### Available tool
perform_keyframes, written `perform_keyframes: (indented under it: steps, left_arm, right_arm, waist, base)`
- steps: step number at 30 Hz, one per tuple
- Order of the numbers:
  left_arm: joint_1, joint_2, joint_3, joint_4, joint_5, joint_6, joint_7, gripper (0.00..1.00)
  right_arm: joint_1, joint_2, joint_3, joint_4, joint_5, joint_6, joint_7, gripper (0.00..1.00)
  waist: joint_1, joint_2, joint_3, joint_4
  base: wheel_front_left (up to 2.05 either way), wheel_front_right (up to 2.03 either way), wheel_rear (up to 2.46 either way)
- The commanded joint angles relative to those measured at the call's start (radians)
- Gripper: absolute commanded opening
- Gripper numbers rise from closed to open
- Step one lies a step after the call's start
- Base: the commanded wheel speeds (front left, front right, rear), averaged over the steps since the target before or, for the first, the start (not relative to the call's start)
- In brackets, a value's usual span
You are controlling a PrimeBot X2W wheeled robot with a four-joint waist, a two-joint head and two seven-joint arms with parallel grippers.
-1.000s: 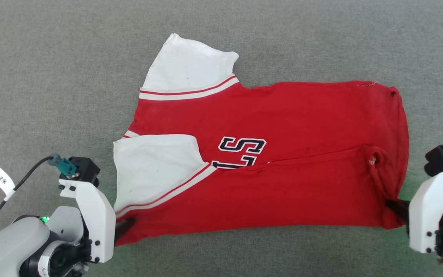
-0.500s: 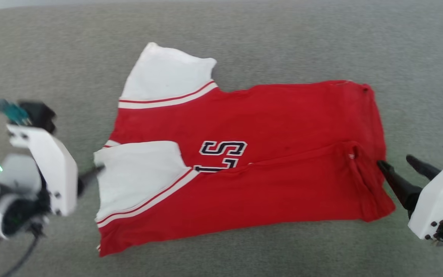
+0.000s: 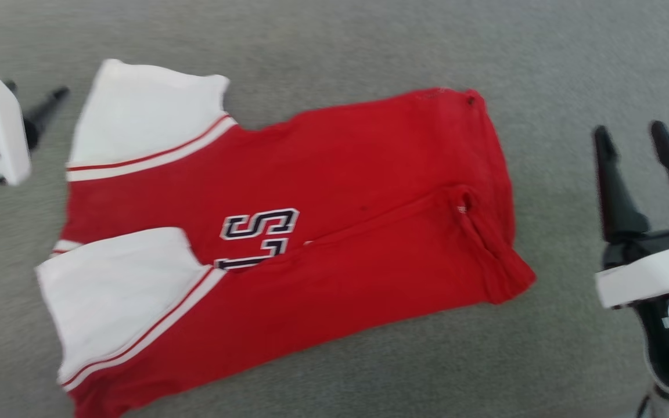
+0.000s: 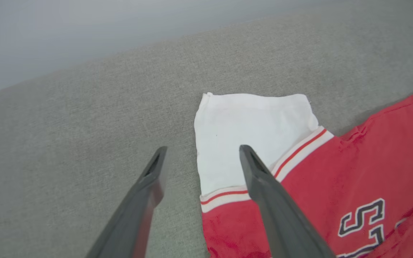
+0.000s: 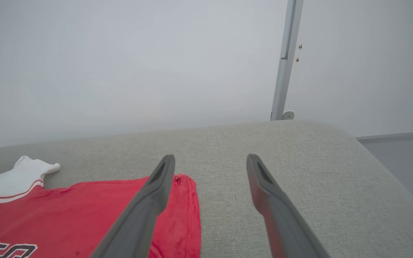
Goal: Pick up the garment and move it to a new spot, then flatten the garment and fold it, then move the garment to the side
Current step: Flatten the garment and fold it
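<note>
- The garment (image 3: 323, 174) lies spread on the grey padded surface (image 3: 543, 58). Its collar end is toward the robot's left and its hem toward the right, slightly askew in the head view.
- The near long edge is turned up over the body. A fold line runs from the dark lettering (image 3: 259, 232) to the hem and covers the lower part of the letters, and the near white sleeve (image 3: 114, 290) rests on top of the red cloth.
- The far white sleeve (image 3: 148, 110) sticks out flat beyond the body and is not folded in.
- Judged from this, the pick-up, the move and the flattening look done, and the folding looks about half done. The far side, a crosswise fold and the shift to the side appear to be left.
- The left gripper (image 4: 203, 148) has its fingers spread wide with nothing between them. In its wrist view it points at the outer edge of the far sleeve, and it does not touch the cloth.
- The right gripper (image 3: 629, 128) also stands wide open and empty, over bare surface beyond the hem and apart from the cloth.
- As for holders, the padded surface is the one bearer to be seen, and what lies on it is the garment.
- A pale wall and a thin metal pole (image 5: 283, 71) stand behind the surface's far edge.
</note>
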Motion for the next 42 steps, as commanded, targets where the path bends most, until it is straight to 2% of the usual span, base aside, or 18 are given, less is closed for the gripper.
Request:
perform_keyframes:
  steps: [1,4,10,14,19,22,25,26,27,35,42]
  left_arm:
    - [-0.032,-0.01,0.002,0.032,0.012,-0.02,0.0,1.0]
    - [-0.089,-0.026,0.01,0.119,0.028,-0.055,0.005,1.0]
    - [-0.176,-0.071,-0.002,0.27,0.05,-0.088,0.059,1.0]
    - [-0.203,-0.104,-0.023,0.344,0.051,-0.081,0.118,1.0]
    - [-0.192,-0.135,-0.063,0.4,0.036,-0.041,0.226,1.0]
    - [-0.187,-0.152,-0.076,0.402,0.034,-0.026,0.252,1.0]
    - [-0.187,-0.175,-0.085,0.412,0.033,-0.034,0.258,1.0]
    - [-0.189,-0.181,-0.089,0.411,0.032,-0.045,0.262,0.16]
    - [-0.193,-0.189,-0.088,0.414,0.032,-0.043,0.26,0.0]
    - [-0.254,-0.257,-0.102,0.442,0.059,-0.084,0.252,0.0]
    - [-0.288,-0.304,-0.104,0.483,0.063,-0.114,0.231,0.0]
  right_arm:
    - [-0.014,0.013,0.019,0.008,-0.011,0.0,-0.037,1.0]
    - [-0.033,0.029,0.043,0.033,-0.021,0.0,-0.102,1.0]
    - [-0.052,0.042,0.087,0.073,-0.015,0.0,-0.157,1.0]
    - [-0.069,0.043,0.11,0.09,0.0,0.0,-0.16,1.0]
    - [-0.086,0.043,0.126,0.097,0.015,0.0,-0.133,1.0]
    - [-0.102,0.042,0.146,0.1,0.028,0.0,-0.095,1.0]
    - [-0.161,0.019,0.18,0.136,0.05,0.0,-0.016,1.0]
    - [-0.185,0.01,0.191,0.15,0.059,0.0,0.005,1.0]
    - [-0.21,-0.002,0.201,0.169,0.066,0.0,0.029,1.0]
    - [-0.486,-0.092,0.299,0.402,0.14,0.0,0.216,1.0]
    - [-0.658,-0.138,0.397,0.594,0.188,0.0,0.378,1.0]
  waist:
    - [0.0,0.0,0.045,-0.052]
    - [0.0,0.0,0.076,-0.092]
    - [0.0,0.0,0.119,-0.132]
    - [0.0,0.0,0.138,-0.141]
    - [0.0,0.0,0.154,-0.138]
    - [0.0,0.0,0.164,-0.136]
    - [0.0,0.0,0.181,-0.134]
    - [0.0,0.0,0.184,-0.133]
    - [0.0,0.0,0.188,-0.131]
    - [0.0,0.0,0.209,-0.091]
    - [0.0,0.0,0.217,-0.054]
  base:
    - [0.0,0.0,0.0]
    - [0.0,0.0,0.0]
    - [0.0,0.0,0.0]
    - [0.0,0.0,0.0]
    - [0.0,0.0,0.0]
    - [0.0,0.0,0.0]
    - [0.0,0.0,0.0]
    - [0.0,0.0,0.0]
    - [0.0,0.0,0.0]
    - [0.0,0.0,0.0]
    - [0.0,0.0,0.0]
